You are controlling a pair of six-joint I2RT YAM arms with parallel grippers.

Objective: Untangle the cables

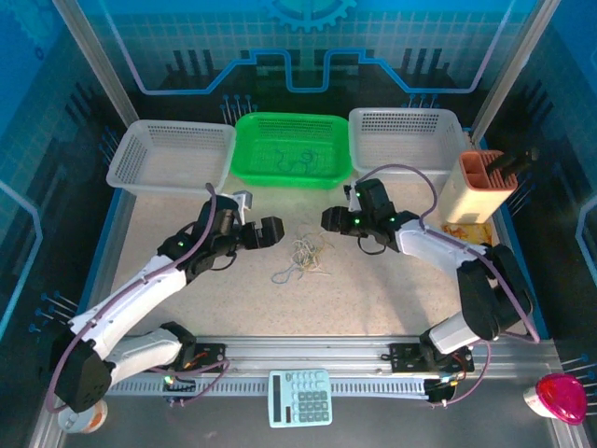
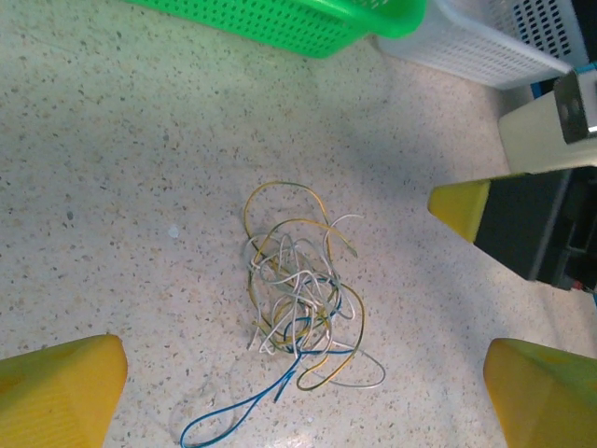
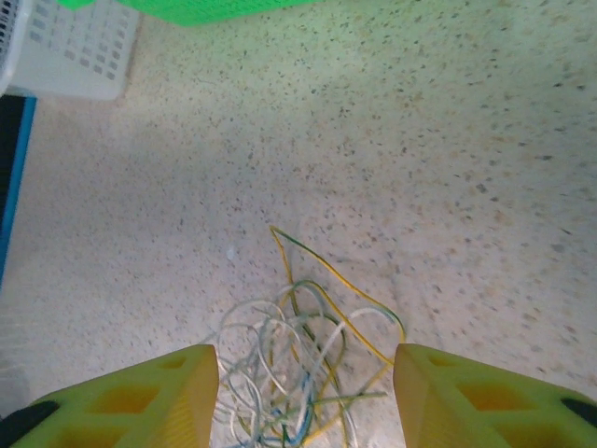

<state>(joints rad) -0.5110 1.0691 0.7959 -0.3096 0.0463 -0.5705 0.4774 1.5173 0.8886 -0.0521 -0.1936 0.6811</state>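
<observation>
Tabletop [image 1: 392, 289] wide around central cables [image 1: 304, 254]

you've got cables [image 2: 297, 303] in mixed colours: mostly white and dull yellow, a few greenish, one bright blue strand. table [image 2: 112, 187] is beige with dark speckles all over. fingers [image 3: 121, 397] are yellow. middle basket [image 1: 289, 180] is bright green and perforated. left basket [image 1: 126, 159] and right basket [image 1: 406, 135] are white mesh. calculator [image 1: 300, 398] is pale blue. holder [image 1: 478, 191] is cream with an orange top.
</observation>
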